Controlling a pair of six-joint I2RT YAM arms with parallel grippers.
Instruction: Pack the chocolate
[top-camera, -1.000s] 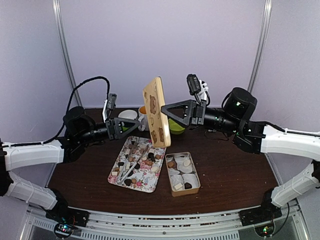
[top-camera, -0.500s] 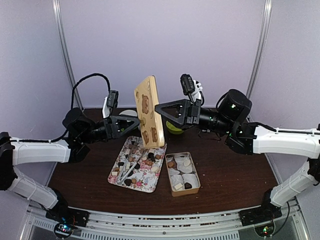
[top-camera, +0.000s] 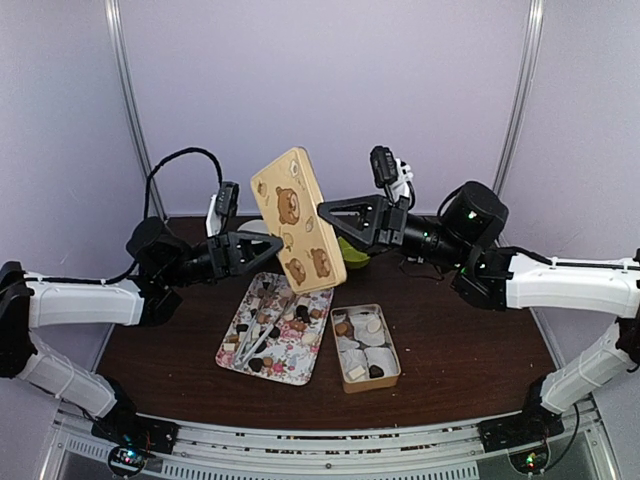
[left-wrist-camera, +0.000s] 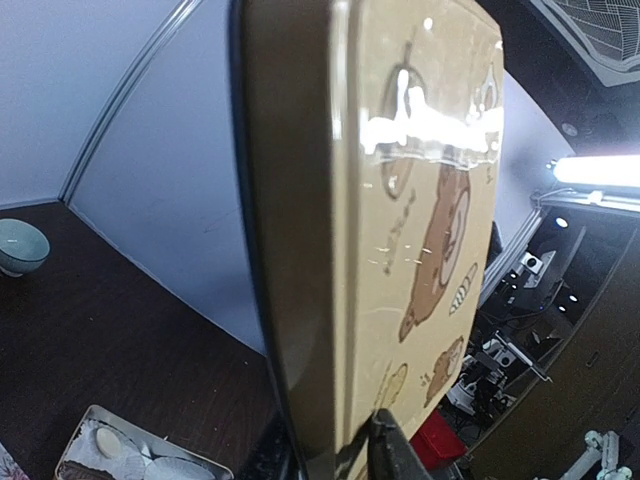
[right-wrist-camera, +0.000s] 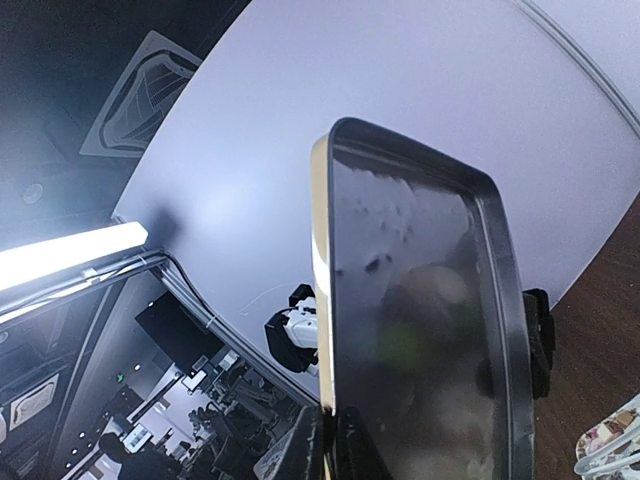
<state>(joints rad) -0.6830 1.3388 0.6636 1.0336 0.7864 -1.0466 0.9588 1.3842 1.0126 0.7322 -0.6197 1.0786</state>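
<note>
rotated face-on, glossy tan rectangular tin lid (top-camera: 298, 220) pinched by left pincer (top-camera: 271, 247).

We see a bear-printed lid (top-camera: 298, 222) tilted aloft, floral tray (top-camera: 229, 352) below, tongs (top-camera: 259, 340) on it, open tin (top-camera: 394, 362) beside, green bowl (top-camera: 356, 257) behind.

Pale lilac backdrop (top-camera: 320, 90) on three sides; metal poles (top-camera: 135, 110) stood in both corners. Dark wood table (top-camera: 470, 350) below. Strip light (right-wrist-camera: 60, 260) glowed beyond.

Lid (top-camera: 298, 220) above chocolate (top-camera: 297, 313) on tray (top-camera: 223, 352); tin (top-camera: 394, 352) right
</note>
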